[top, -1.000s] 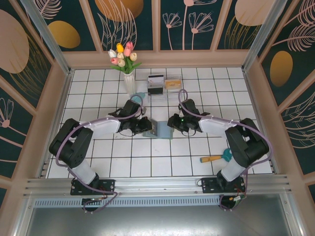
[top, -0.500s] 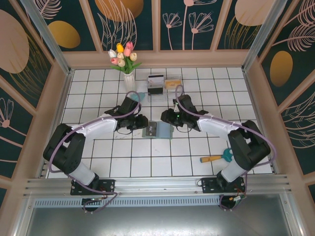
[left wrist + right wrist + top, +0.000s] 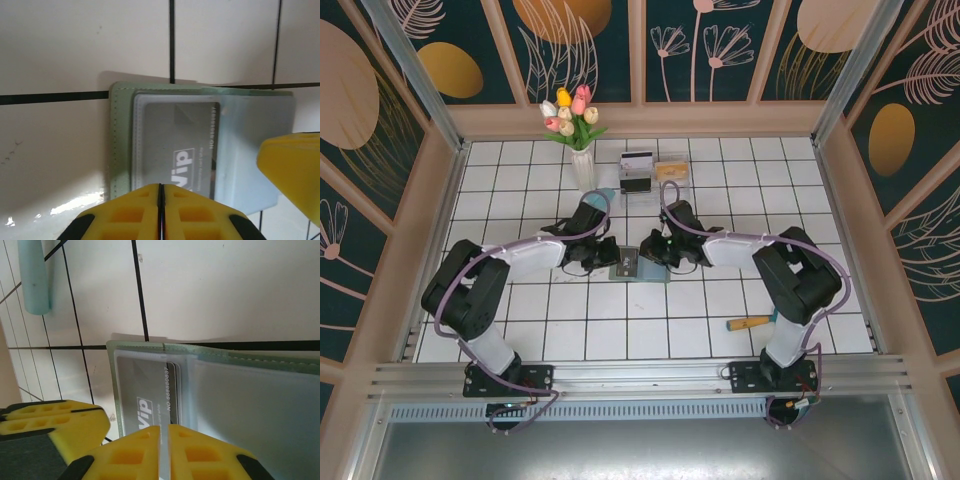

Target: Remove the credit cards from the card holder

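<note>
The card holder lies open and flat on the white tiles, sage-green at the rim and blue-grey inside. A grey credit card marked "Vip" sits in its clear slot. My left gripper is at the holder's left edge, its yellow fingers pressed together over the near rim of the card holder. My right gripper is over the upper middle of the holder. Its jaws stand a sliver apart with a pale strip of the card holder between them.
A vase of tulips and a clear compartment box stand behind the holder. A wooden-handled tool lies at the front right. A pale teal object rests beyond the holder. Wooden walls enclose the tiled floor.
The card holder was propped up between the grippers, then dropped flat and open. Both grippers widened briefly, closed again over it, and the right one shifted left.
</note>
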`<move>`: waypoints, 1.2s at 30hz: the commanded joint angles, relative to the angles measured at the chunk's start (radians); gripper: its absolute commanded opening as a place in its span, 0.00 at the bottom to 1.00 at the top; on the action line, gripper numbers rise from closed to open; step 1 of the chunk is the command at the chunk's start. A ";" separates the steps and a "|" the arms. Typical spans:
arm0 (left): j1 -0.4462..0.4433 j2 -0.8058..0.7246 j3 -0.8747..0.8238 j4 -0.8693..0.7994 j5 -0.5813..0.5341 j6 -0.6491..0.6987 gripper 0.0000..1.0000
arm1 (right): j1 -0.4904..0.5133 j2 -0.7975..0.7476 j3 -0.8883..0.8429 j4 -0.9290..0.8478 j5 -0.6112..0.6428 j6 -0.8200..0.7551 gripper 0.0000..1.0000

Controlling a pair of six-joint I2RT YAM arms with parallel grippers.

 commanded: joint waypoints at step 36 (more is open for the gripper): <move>-0.006 0.081 0.009 -0.044 -0.048 0.050 0.06 | 0.032 0.099 0.065 -0.063 0.024 -0.022 0.15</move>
